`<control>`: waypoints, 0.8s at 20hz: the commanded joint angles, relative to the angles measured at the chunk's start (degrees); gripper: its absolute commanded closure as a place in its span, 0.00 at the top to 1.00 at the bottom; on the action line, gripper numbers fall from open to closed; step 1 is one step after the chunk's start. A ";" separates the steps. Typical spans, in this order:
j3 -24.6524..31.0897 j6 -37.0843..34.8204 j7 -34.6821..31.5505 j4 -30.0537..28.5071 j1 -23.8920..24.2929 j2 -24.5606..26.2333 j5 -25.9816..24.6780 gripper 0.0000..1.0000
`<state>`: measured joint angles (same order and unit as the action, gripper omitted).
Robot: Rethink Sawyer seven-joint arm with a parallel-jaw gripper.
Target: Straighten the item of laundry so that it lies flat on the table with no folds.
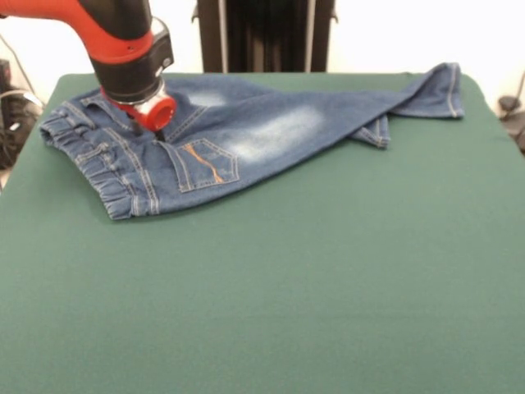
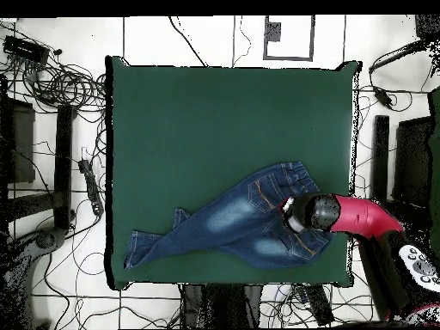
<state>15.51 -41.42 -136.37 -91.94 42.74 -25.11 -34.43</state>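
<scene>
The item of laundry point(image 1: 246, 135), small blue denim jeans with faded patches, lies on the far part of the green table point(image 1: 262, 287). Its gathered waistband point(image 1: 90, 156) is at the left, and an orange-stitched pocket point(image 1: 209, 164) faces up. The legs run right toward the far corner, one overlapping the other, with one hem point(image 1: 447, 90) at the table's edge. My gripper point(image 1: 156, 119) is down on the jeans just behind the waistband, hidden under the red and black wrist. Overhead, the gripper point(image 2: 292, 215) sits on the waist end of the jeans point(image 2: 223, 225), near the table's point(image 2: 223, 120) right edge.
The arm point(image 2: 369, 215) reaches in over the table's right edge overhead. Cables point(image 2: 51, 82) and dark equipment point(image 2: 17, 142) lie on the floor round the table. A dark stand point(image 1: 267, 37) rises behind the far edge in the front view.
</scene>
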 commanded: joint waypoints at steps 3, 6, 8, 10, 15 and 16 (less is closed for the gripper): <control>5.97 19.21 12.47 14.33 0.62 12.62 -14.02 1.00; 7.10 16.67 13.61 17.45 1.34 14.12 -13.98 1.00; 8.36 15.77 14.95 19.17 2.24 14.90 -14.42 1.00; 9.73 16.38 15.79 19.98 3.35 15.31 -15.25 1.00; 12.07 17.04 16.08 20.73 5.27 15.53 -17.57 1.00; 12.43 16.62 16.13 20.82 5.52 15.57 -17.96 1.00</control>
<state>22.28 -53.02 -136.16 -87.55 46.63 -22.54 -37.39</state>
